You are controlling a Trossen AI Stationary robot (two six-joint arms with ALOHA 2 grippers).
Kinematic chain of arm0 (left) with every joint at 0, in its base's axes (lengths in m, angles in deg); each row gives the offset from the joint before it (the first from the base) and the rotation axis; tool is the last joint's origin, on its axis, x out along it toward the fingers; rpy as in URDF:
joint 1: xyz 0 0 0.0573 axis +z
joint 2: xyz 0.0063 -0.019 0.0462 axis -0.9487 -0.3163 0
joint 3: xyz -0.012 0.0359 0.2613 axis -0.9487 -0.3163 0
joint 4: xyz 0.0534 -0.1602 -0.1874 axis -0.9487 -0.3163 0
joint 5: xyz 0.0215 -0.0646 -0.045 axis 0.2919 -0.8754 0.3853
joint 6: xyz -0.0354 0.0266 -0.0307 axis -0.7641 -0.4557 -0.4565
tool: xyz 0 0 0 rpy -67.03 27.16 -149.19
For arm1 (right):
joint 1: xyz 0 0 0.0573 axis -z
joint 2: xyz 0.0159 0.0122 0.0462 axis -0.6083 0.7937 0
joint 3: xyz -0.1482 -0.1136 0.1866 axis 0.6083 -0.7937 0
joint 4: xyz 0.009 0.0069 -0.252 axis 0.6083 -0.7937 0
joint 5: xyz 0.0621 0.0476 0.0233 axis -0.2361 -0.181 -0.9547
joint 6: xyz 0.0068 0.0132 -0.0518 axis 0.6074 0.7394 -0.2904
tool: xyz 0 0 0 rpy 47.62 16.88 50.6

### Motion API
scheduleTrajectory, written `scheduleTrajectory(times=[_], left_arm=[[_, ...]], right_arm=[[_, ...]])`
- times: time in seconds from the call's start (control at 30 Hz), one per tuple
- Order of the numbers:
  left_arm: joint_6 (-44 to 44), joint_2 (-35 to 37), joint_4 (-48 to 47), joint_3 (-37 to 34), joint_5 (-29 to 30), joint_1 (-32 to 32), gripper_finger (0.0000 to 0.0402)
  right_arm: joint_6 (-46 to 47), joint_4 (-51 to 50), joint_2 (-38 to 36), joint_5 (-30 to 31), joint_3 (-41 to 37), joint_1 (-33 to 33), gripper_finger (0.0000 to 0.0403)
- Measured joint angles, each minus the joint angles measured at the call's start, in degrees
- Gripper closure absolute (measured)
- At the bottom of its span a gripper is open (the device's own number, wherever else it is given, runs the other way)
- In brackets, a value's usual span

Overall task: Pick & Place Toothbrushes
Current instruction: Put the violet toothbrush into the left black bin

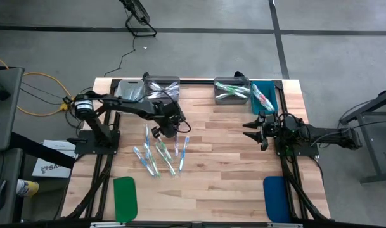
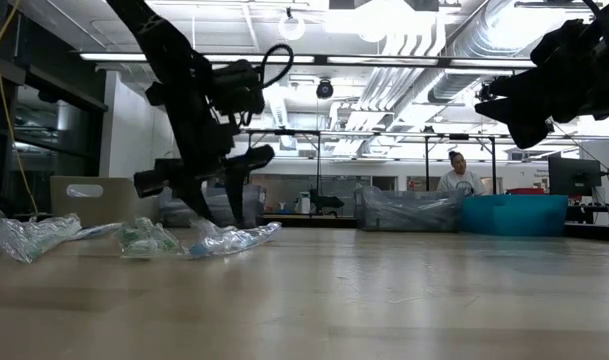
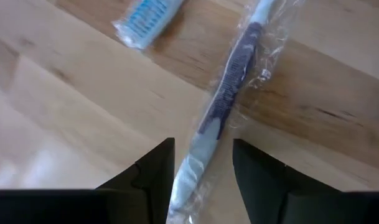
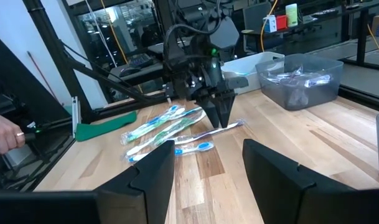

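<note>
I count a loose cluster of wrapped toothbrushes [image 1: 160,152] lying flat on the wood near the table's middle, toward nine o'clock from centre, whitish sticks in clear film with green and blue accents, mostly running twelve to six and slightly fanned. One of them [image 3: 229,93] (dark purplish handle, crinkled wrapper) lies flat beside a blue-bristled one [image 3: 145,18]. More wrapped toothbrushes [image 1: 231,92] fill a grey bin at the twelve o'clock edge.

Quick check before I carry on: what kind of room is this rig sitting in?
Likely an industrial lab or workshop: exposed ceiling ducts and strip lights, a bare concrete floor around the wooden table, and a person seated at a bench behind.
</note>
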Motion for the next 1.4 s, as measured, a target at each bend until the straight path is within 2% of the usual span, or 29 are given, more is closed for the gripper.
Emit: scheduleTrajectory(times=[0.3,0.7,0.9,1.0,1.23,1.4], left_arm=[[0.4,-1.5,-0.1,0.2,-1.3,0.0,0.0257],[-13.0,-1.7,-1.2,0.0,-1.7,0.0,0.0388],[-18.8,-1.3,-2.2,0.0,-2.1,0.0,0.0376],[-20.4,-0.3,-3.5,-0.1,-1.9,0.0,0.0386],[-26.0,4.8,-9.9,2.3,6.8,0.0,0.0391],[-29.6,9.1,-14.6,7.4,19.7,0.0,0.0392]], right_arm=[[0.0,0.0,0.0,0.0,0.0,0.0,0.022],[0.0,0.0,0.0,0.0,0.0,0.0,0.022],[0.0,0.0,0.0,-0.1,0.0,0.0,0.022],[0.0,0.0,0.0,-0.1,0.0,0.0,0.022],[0.0,0.0,0.0,-0.1,0.0,0.0,0.022],[0.0,0.1,0.0,-0.1,0.0,0.0,0.022]])
